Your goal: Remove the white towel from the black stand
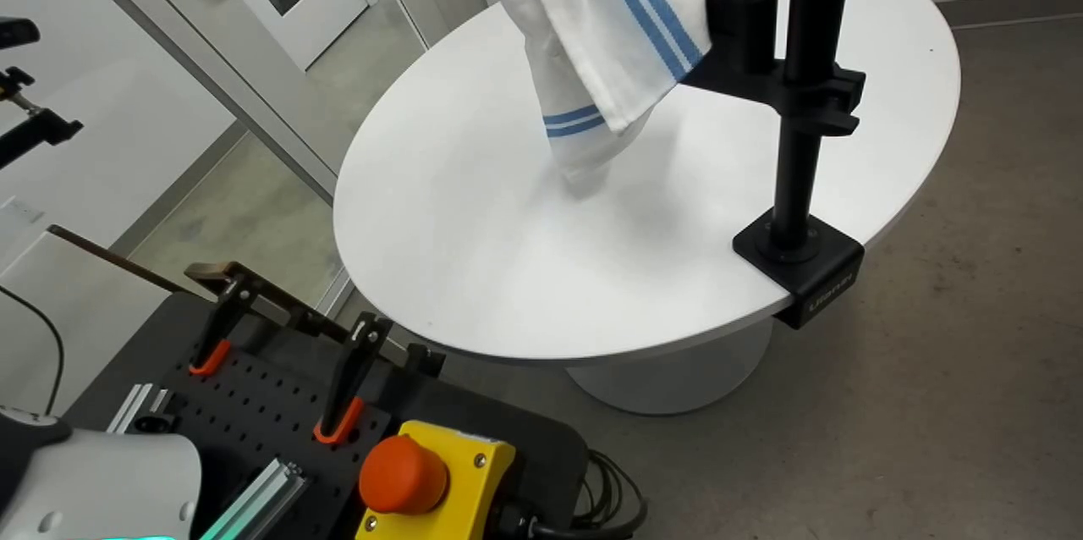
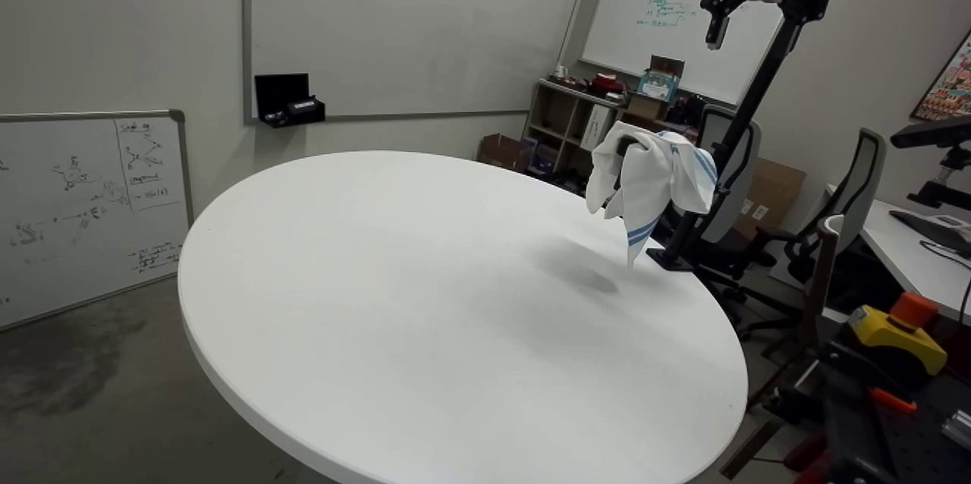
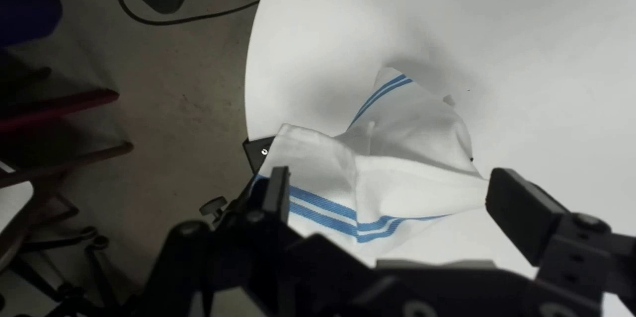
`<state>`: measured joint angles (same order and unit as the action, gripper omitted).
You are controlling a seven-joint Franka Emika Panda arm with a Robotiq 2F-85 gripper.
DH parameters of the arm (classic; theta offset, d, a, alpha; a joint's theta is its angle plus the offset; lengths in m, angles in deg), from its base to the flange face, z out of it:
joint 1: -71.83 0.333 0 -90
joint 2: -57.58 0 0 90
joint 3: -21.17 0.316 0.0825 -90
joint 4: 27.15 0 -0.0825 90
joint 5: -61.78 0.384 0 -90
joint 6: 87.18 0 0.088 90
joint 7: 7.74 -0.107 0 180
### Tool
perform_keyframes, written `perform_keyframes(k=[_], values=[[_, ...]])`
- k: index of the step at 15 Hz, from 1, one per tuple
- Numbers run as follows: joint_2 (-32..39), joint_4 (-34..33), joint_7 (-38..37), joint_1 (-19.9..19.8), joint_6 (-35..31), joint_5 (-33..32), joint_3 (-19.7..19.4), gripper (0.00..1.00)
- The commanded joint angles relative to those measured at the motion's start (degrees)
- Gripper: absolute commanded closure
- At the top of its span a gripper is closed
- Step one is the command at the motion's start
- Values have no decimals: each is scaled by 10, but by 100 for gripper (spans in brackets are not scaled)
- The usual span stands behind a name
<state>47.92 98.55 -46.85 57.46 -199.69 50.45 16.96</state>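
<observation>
While the towel (image 1: 605, 41) drapes the stand (image 1: 810, 100), I'd call removal unstarted.
Gripper (image 2: 752, 34) spread wide, empty, at towel's one o'clock in an exterior view; grasp and lift-off remain.

1. In an exterior view, the gripper (image 2: 753, 33) hangs high, near the top edge.
2. Its fingertips (image 2: 716, 33) point down.
3. In the wrist view, the two black fingers (image 3: 520, 213) stand wide apart, facing each other across a gap.
</observation>
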Motion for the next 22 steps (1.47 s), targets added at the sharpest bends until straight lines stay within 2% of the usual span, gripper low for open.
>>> perform_keyframes(k=[1, 8, 15, 22], values=[[42, -24, -67, -3, -10, -30, -19, 0], [87, -17, -106, 1, -101, -61, -53, 0], [137, -22, -190, 19, -201, -84, -57, 0], [166, -20, -248, 29, -219, -110, -77, 0]])
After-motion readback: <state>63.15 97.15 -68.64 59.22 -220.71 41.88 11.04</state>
